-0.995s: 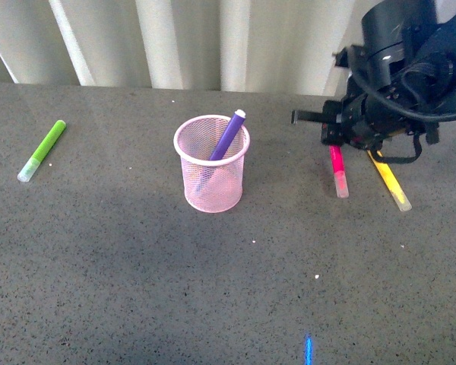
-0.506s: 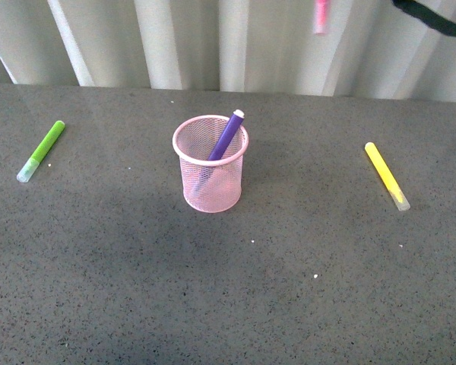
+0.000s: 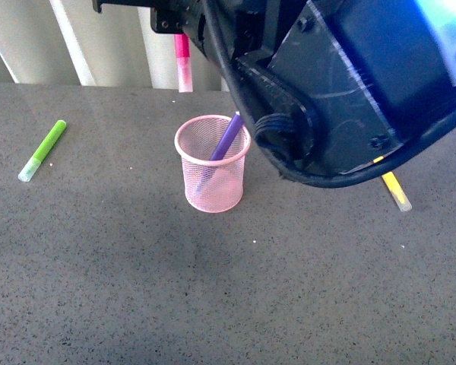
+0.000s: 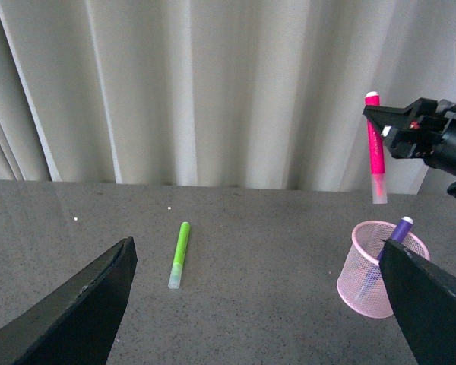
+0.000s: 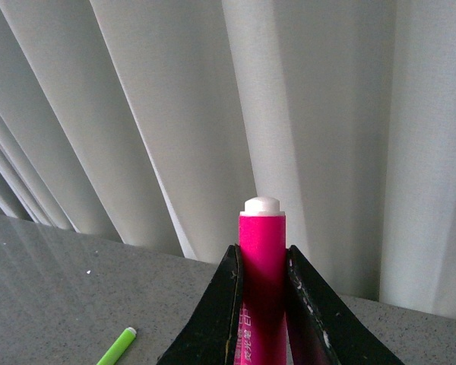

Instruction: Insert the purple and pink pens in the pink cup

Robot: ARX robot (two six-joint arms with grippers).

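The pink cup, a pale pink mesh holder, stands mid-table with the purple pen leaning inside it, its end poking above the rim. My right gripper is shut on the pink pen. The pen hangs upright, pale end down, above the cup and a little to the left of it. In the left wrist view the pink pen hovers over the pink cup. The right wrist view shows both fingers clamping the pink pen. My left gripper is open and holds nothing.
A lime-green marker lies at the far left of the grey table. A yellow marker lies at the right, partly behind my right arm, which fills the upper right. Pale curtains hang behind the table.
My right gripper has lifted the pink pen off the table at the right and carried it left to above the cup. The arm now fills the upper right of the front view.
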